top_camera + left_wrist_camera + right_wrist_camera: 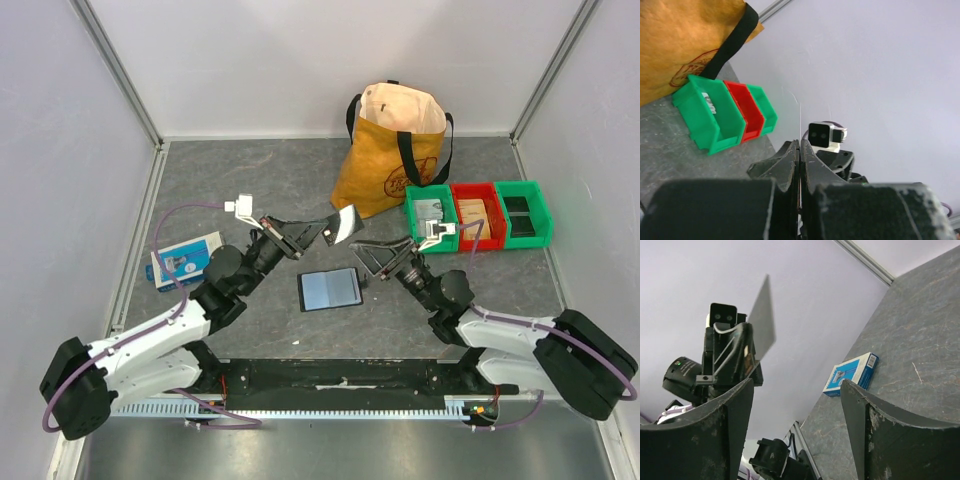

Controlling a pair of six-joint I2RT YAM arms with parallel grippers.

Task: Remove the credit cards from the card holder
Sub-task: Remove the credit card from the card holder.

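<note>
From above, the left claw [331, 232] was seen clenched on a dark card [346, 224], raised just beyond the card holder [303, 291]. The right claw [362, 262], spread and empty, was just right of the holder. At the left wrist, the card was seen edge-on; at the right, it was framed upright ahead.
</note>
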